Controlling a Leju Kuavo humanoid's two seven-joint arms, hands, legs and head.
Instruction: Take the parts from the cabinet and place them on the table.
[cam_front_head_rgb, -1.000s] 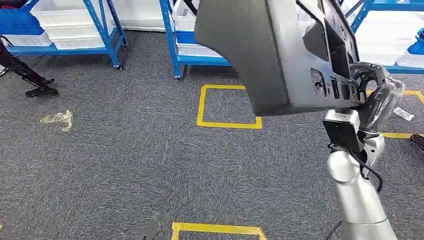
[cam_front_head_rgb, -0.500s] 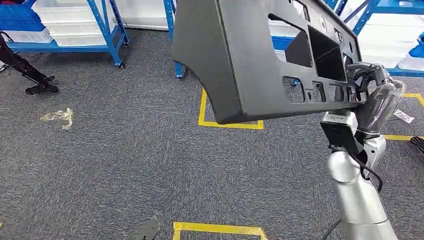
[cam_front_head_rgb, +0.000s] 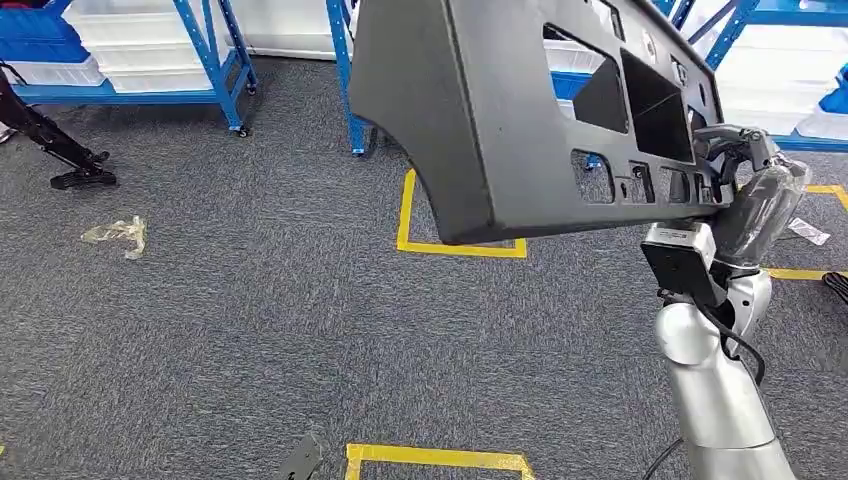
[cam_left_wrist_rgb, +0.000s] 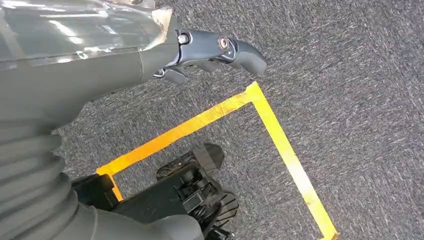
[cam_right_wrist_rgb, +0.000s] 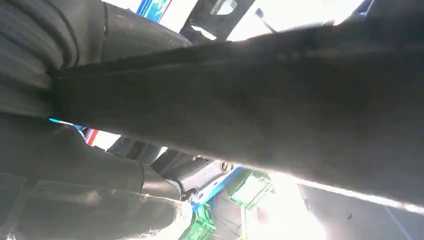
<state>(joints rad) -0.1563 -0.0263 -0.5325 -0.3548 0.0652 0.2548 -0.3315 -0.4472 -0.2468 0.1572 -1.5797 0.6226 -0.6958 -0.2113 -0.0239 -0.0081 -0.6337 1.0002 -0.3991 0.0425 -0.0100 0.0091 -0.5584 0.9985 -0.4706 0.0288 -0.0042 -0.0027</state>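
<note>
Right arm raised, right hand (cam_front_head_rgb: 745, 175) gripping, left hand (cam_left_wrist_rgb: 150, 55) hanging, holding nothing

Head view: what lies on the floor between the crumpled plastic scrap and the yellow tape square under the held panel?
Nothing: the head view shows bare grey carpet between the plastic scrap and the tape square.

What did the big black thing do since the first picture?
The big black panel turned in the right hand, so its cutouts now face the camera, and its edge reached further left. The hand kept its grip. The crumpled plastic on the carpet stayed put.
</note>
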